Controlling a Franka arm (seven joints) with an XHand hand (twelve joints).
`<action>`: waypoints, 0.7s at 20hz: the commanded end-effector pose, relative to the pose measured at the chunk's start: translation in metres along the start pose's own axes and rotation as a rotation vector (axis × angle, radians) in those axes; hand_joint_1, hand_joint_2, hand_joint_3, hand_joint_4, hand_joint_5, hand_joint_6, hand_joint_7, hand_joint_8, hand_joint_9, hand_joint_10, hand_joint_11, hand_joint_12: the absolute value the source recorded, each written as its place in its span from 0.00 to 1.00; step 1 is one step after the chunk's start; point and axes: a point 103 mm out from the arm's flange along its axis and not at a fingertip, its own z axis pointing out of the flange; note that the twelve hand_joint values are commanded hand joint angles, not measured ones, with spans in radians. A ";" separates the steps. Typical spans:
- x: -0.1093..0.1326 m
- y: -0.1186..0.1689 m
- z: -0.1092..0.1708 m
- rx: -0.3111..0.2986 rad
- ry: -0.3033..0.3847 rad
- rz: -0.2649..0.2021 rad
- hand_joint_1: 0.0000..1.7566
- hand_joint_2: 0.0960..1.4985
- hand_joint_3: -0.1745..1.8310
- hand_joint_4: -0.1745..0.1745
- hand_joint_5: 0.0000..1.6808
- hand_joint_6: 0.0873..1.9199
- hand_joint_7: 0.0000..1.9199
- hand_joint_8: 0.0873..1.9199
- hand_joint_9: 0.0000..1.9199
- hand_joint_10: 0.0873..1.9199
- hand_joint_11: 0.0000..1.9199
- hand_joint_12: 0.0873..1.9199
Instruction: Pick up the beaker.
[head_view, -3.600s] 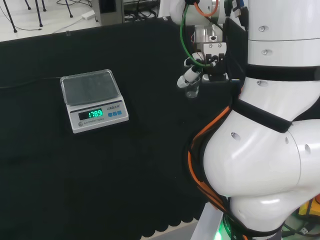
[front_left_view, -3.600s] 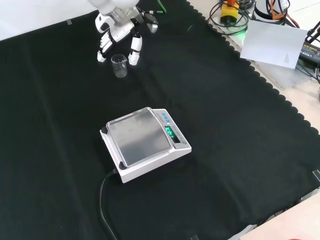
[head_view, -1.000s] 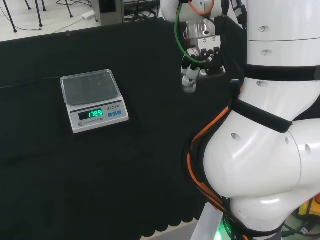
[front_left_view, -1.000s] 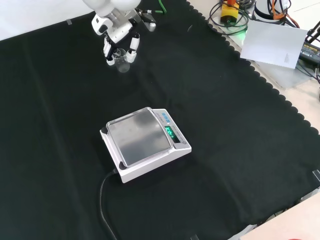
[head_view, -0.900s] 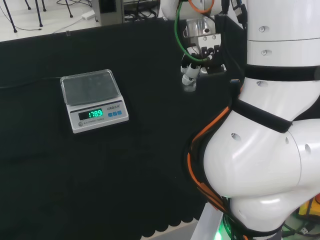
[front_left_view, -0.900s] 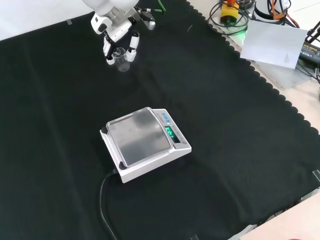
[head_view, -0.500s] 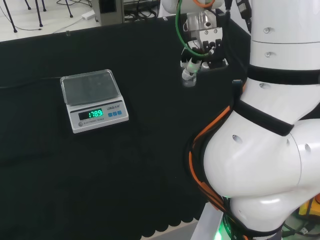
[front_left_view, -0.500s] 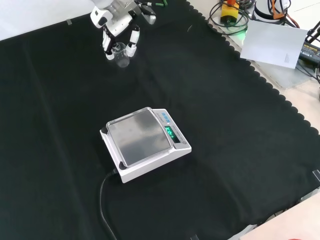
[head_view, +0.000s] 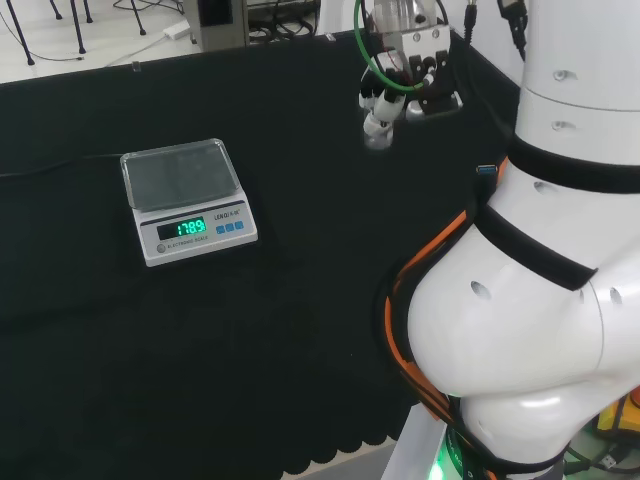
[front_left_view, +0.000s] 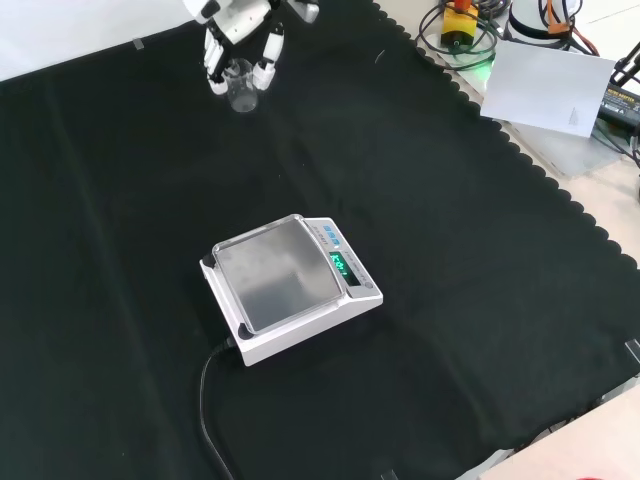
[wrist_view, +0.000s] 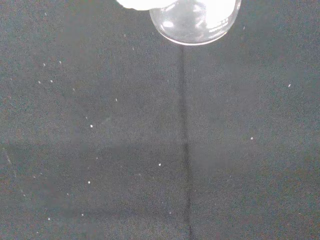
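Overhead, the hand (front_left_view: 240, 30) has its fingers (front_left_view: 266, 62) closed round the clear beaker (front_left_view: 239, 88), held above the table (front_left_view: 480, 260) near its far edge in the front view. Scale (front_left_view: 290, 285) stands well apart, bare cloth around it.

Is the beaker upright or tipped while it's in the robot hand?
Upright. In the front view the beaker stands vertical, rim up, between the curled fingers of the robot hand.

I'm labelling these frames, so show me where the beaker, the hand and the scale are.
beaker (front_left_view: 240, 88), front view, on its clear glass wall between the fingers.
hand (front_left_view: 266, 62), front view, on a white finger beside the beaker.
scale (head_view: 180, 174), head view, on its weighing pan.
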 end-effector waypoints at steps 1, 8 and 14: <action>0.006 -0.020 -0.021 -0.019 -0.043 -0.001 0.61 0.79 0.08 0.27 0.50 0.63 0.46 0.46 0.54 0.44 0.42 0.61; 0.024 -0.028 -0.050 -0.032 -0.074 -0.030 0.61 0.79 0.08 0.27 0.50 0.63 0.47 0.46 0.54 0.44 0.42 0.61; 0.028 -0.035 -0.063 -0.049 -0.072 -0.035 0.61 0.79 0.08 0.28 0.50 0.63 0.47 0.46 0.54 0.44 0.43 0.61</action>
